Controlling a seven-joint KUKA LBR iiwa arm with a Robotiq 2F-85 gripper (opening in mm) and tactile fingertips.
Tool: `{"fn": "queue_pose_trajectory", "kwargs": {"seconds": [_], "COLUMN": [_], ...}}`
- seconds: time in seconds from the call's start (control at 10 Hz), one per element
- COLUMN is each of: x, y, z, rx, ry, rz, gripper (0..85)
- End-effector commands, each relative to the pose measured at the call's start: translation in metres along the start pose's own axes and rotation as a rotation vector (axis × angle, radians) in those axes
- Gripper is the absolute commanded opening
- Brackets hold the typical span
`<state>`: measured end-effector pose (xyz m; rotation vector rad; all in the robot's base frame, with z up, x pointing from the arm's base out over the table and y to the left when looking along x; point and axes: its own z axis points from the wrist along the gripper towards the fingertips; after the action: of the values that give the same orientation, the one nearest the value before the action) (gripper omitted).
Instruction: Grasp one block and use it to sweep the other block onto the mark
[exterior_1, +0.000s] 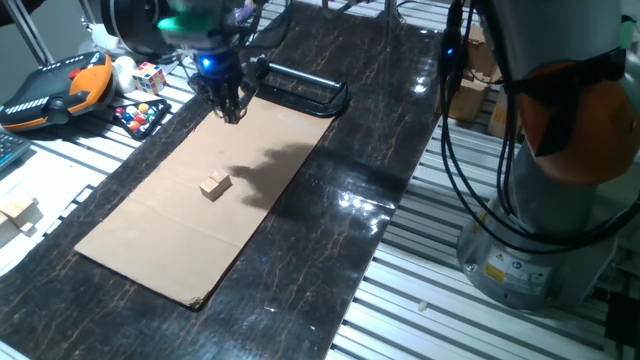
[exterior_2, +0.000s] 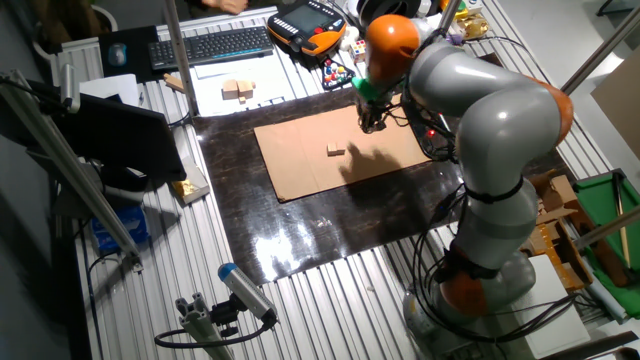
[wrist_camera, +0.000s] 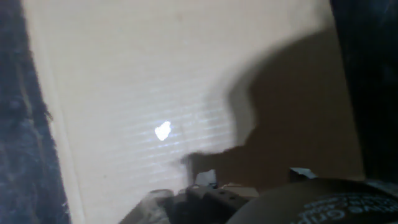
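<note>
A small pale wooden block (exterior_1: 214, 184) lies near the middle of the tan cardboard sheet (exterior_1: 150, 235); it also shows in the other fixed view (exterior_2: 336, 151). I cannot tell whether it is one block or two side by side. My gripper (exterior_1: 232, 112) hangs above the far end of the cardboard, well beyond the block and apart from it, also in the other fixed view (exterior_2: 372, 124). Its fingers look pressed together with nothing showing between them. The hand view shows cardboard (wrist_camera: 124, 74), my shadow, a glare spot, dark table at both sides and part of my gripper. The mark is not visible in any view.
A black metal frame (exterior_1: 300, 88) lies just beyond the cardboard. An orange teach pendant (exterior_1: 50, 95), a puzzle cube (exterior_1: 150, 75) and a tray of coloured balls (exterior_1: 140, 115) sit at the far left. Spare wooden blocks (exterior_1: 15, 212) lie off the mat. The arm's base (exterior_1: 540, 240) stands at the right.
</note>
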<state>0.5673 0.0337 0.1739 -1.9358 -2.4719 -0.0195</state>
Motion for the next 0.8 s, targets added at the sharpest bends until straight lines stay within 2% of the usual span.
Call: {"fn": "queue_pose_trajectory", "kwargs": {"seconds": [0.0,0.1,0.3,0.7], "x": [-0.0017,-0.0020,-0.0001,0.0011], "y": [-0.0030,-0.0049,-0.0076,-0.0095], "z": [-0.0013,-0.0022,-0.0032,-0.0039], "rx": [-0.003,-0.005,0.010,0.003], "ry": [0.013,0.019,0.002,0.025], "rz": [-0.139,-0.168,-0.295,-0.394], "gripper": [1.0,1.0,1.0,1.0]}}
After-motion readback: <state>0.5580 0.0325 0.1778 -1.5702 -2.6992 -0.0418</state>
